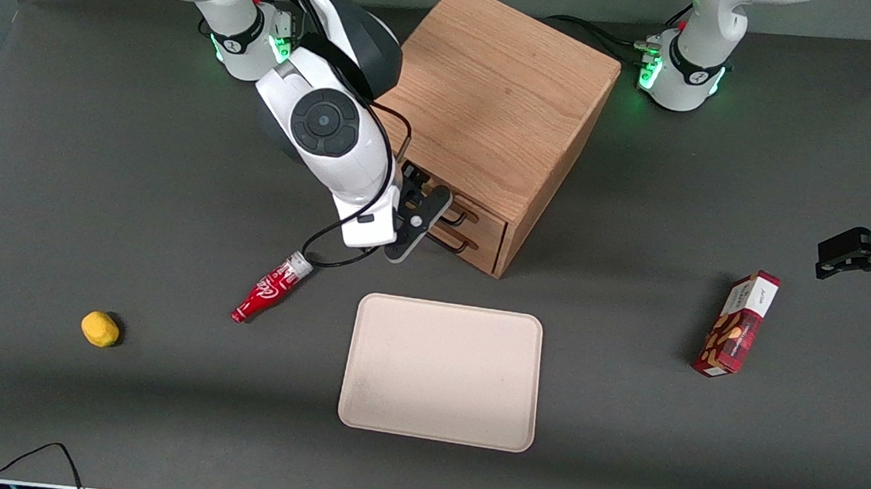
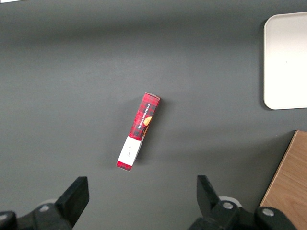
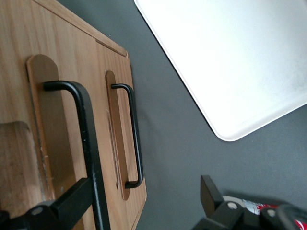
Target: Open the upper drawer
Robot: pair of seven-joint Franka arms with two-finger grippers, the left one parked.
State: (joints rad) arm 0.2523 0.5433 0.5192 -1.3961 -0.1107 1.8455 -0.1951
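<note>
Hovering with fingers apart at the cabinet (image 1: pixel 496 114) front, the gripper (image 1: pixel 415 223) straddles the upper drawer (image 3: pixel 29 143) handle (image 3: pixel 88 143); the drawer seems shut, so gripping and pulling remain.

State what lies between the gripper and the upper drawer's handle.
Nothing. In the right wrist view the open gripper straddles the black handle of the upper drawer, with one finger close beside the bar.
</note>
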